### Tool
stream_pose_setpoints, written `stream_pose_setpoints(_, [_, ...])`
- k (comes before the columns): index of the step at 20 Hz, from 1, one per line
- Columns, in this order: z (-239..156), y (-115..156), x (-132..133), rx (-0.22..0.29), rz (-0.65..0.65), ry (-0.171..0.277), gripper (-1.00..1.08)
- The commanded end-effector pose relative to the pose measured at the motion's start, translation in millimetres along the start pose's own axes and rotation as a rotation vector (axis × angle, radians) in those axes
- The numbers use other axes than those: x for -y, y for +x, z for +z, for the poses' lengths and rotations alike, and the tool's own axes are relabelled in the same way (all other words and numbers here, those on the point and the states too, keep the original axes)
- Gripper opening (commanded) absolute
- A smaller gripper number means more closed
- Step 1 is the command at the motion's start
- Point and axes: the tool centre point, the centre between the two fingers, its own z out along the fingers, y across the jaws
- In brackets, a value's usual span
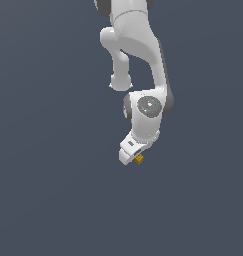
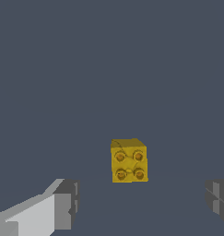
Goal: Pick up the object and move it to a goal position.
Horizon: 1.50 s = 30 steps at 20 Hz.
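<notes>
Gripper (image 2: 141, 203) spread wide, holding nothing, pads (image 2: 67, 203) nearest the wrist cam w/ a broad gap between. Just beyond that gap, untouched: tiny yellow-orange cube (image 2: 128, 161) on plain grey floor (image 2: 109, 69), no edges or corners in view; in exterior view, right beside the gripper tip. Prob. light, rigid, smooth-sided; best pinched across two opposite flat faces, centred.

You are looking at 1 small yellow-orange cube (image 2: 128, 160), the object to be moved. The face turned toward the wrist camera carries 4 round, darker orange marks set in a 2-by-2 grid. It sits squarely, its edges nearly upright, on the plain grey-blue ground. In the exterior view the cube (image 1: 138, 159) appears tiny, at about 5 o'clock from the frame's centre.
</notes>
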Motion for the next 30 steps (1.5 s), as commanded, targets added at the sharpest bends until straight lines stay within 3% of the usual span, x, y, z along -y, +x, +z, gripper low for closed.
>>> stream_pose_setpoints(1, [3, 3, 0, -0.004, -0.032, -0.004, 1.00])
stream_pose_setpoints(10, [9, 4, 0, -0.005, -0.049, -0.006, 1.00])
stream_pose_setpoints(24, [56, 5, -1, -0.006, -0.054, -0.007, 1.00])
stream_pose_setpoints(25, [56, 5, -1, -0.006, -0.054, -0.007, -1.00])
stream_pose_setpoints(30, [56, 5, -1, -0.006, -0.054, -0.007, -1.00])
